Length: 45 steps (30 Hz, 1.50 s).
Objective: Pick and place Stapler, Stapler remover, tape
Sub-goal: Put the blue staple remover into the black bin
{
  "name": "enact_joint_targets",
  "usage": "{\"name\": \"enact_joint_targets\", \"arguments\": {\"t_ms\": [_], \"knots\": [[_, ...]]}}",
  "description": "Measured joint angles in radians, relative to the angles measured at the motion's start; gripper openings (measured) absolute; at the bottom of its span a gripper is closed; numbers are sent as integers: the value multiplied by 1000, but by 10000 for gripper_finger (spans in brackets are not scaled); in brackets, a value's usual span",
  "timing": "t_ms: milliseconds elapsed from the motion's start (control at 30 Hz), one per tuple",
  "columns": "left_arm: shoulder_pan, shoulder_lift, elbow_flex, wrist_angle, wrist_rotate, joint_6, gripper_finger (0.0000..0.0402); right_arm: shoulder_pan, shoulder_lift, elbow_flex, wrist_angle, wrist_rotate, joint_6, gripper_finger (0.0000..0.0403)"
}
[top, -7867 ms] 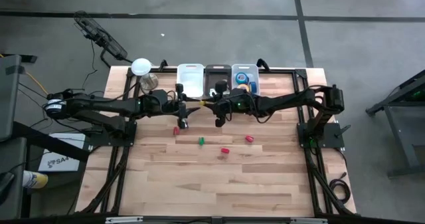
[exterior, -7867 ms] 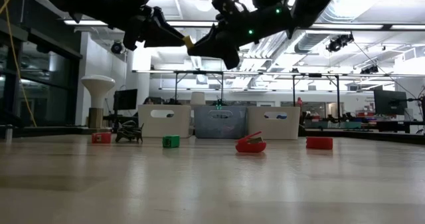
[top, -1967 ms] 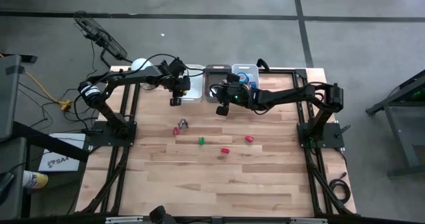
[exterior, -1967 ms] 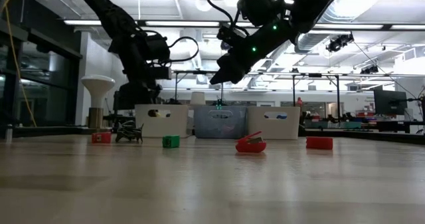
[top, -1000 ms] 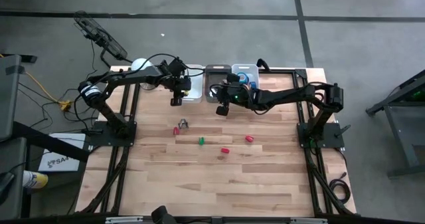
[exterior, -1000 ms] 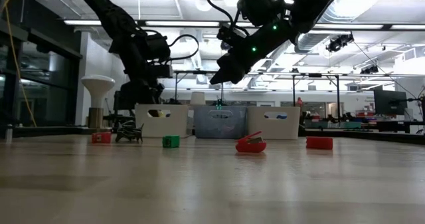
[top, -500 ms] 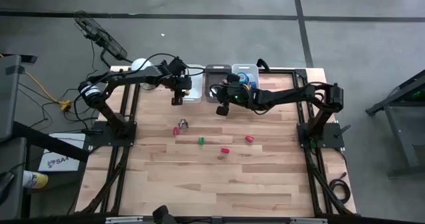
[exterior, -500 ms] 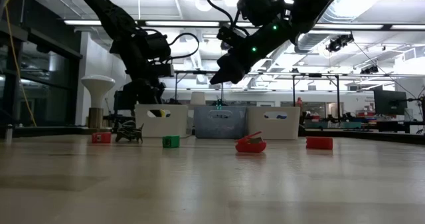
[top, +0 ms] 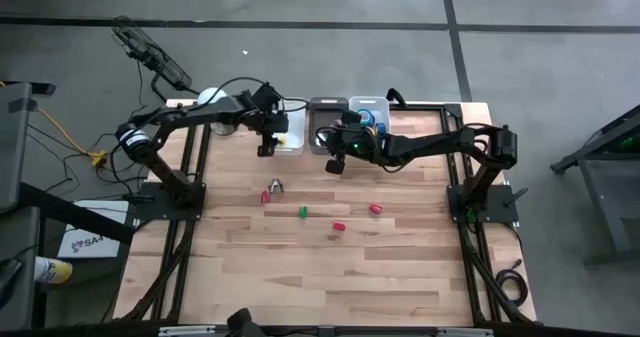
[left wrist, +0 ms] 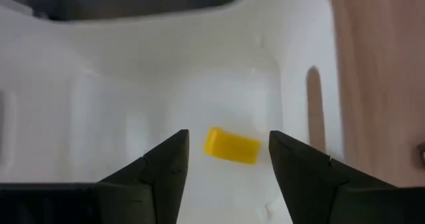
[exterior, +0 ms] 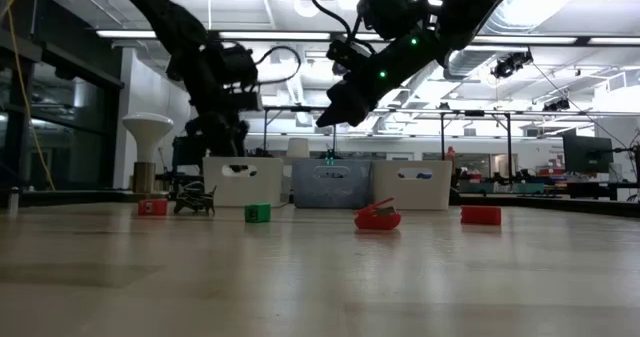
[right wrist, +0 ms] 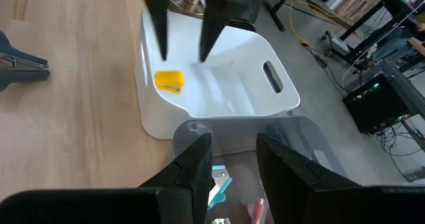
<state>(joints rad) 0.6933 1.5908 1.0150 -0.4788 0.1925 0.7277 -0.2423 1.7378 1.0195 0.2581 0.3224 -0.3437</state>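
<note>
My left gripper (left wrist: 228, 137) hangs open over the white bin (top: 288, 123), fingers pointing down. A small yellow stapler (left wrist: 231, 146) lies flat on that bin's floor, straight below the gap between the fingers and apart from them. The right wrist view shows the same yellow stapler (right wrist: 169, 81). My right gripper (right wrist: 234, 141) is open and empty above the near end of the grey bin (top: 327, 120). A blue tape roll (top: 366, 116) sits in the clear bin. A dark staple remover (top: 275, 186) rests on the table, and so do red and green staplers (top: 303, 212).
Three bins stand side by side at the table's far edge. A white lamp (top: 212, 100) and a jar stand at the far left corner. Red staplers (top: 338, 227) (top: 375, 209) and a red one (top: 266, 197) lie mid-table. The wide near half of the wooden table is bare.
My left gripper has come down over the white bin and stays open. The yellow stapler now lies in that bin. My right arm has moved sideways and a little down.
</note>
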Motion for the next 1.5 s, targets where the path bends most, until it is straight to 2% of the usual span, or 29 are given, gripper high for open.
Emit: {"name": "enact_joint_targets", "arguments": {"t_ms": [267, 500, 700, 800, 933, 1100, 1267, 1367, 1500], "knots": [[-10, -60, 113, -201, -7, -2, 207, 0, 0, 0, 0, 13, -23, 110], [-81, -130, 116, -390, -50, -175, 207, 0, 0, 0, -23, 29, -23, 110], [-235, -156, 116, -476, -102, -386, 207, 0, 0, 0, -75, 107, 4, 110], [-325, -156, 117, -523, -173, -520, 207, 0, 0, 0, -120, 136, 24, 110], [-446, -156, 116, -573, -301, -719, 207, 0, 0, 0, -164, 139, 30, 110], [-600, -156, 116, -621, -388, -929, 207, 3, -12, 0, -228, 140, 31, 110], [-729, -156, 106, -647, -442, -1115, 207, 6, -93, 0, -349, 137, 78, 110], [-787, -156, 79, -647, -460, -1207, 207, 16, -160, 0, -413, 113, 114, 110], [-836, -156, 27, -634, -461, -1299, 207, 41, -224, -20, -438, -100, 145, 110]]}}
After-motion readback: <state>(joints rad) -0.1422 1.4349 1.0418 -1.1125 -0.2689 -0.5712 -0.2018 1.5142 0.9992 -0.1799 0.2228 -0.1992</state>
